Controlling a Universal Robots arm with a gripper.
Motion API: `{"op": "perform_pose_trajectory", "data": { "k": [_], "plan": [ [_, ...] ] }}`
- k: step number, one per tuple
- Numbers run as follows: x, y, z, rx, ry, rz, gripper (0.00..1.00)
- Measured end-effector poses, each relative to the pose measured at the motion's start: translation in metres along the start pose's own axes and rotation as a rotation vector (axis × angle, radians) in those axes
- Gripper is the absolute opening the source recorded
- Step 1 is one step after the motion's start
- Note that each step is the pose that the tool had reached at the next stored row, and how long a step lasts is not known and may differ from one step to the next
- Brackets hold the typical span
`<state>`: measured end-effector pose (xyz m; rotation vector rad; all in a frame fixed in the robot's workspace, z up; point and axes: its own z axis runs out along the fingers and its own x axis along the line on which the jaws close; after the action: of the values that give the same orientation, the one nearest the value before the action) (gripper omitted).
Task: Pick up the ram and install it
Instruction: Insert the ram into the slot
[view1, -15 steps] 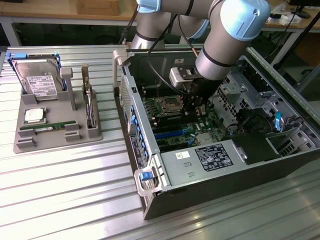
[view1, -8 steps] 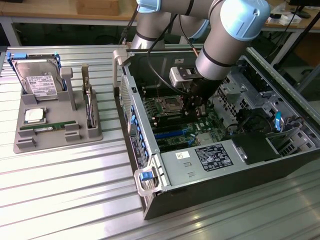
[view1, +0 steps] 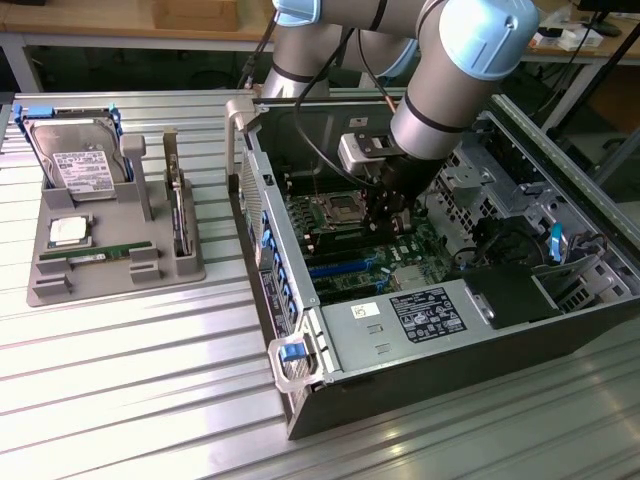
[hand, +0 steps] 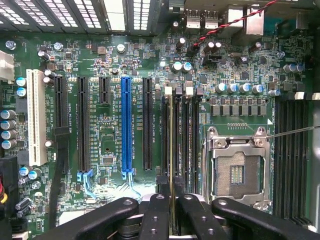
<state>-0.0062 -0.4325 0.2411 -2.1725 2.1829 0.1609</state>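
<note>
My gripper (view1: 392, 222) is down inside the open computer case (view1: 300, 400), over the green motherboard (view1: 400, 255). In the wrist view the gripper (hand: 171, 205) is shut on the ram (hand: 171, 145), a thin stick seen edge-on between the two black fingers (hand: 156, 215). The ram runs along the leftmost of the black memory slots (hand: 182, 140), beside the empty silver processor socket (hand: 235, 170). Whether it touches the slot I cannot tell.
On the exterior view's left, a grey holder (view1: 40, 285) carries a hard drive (view1: 80, 165), a square silver chip (view1: 68, 230) and a green stick (view1: 100, 255). The case walls, drive cage (view1: 500, 190) and cables (view1: 330, 150) crowd around the arm.
</note>
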Motion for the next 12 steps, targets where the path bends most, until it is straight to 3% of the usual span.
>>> {"op": "perform_pose_trajectory", "data": {
  "k": [12],
  "plan": [
    [-0.0016, 0.0011, 0.0002, 0.0002, 0.0030, 0.000, 0.13]
  ]
}}
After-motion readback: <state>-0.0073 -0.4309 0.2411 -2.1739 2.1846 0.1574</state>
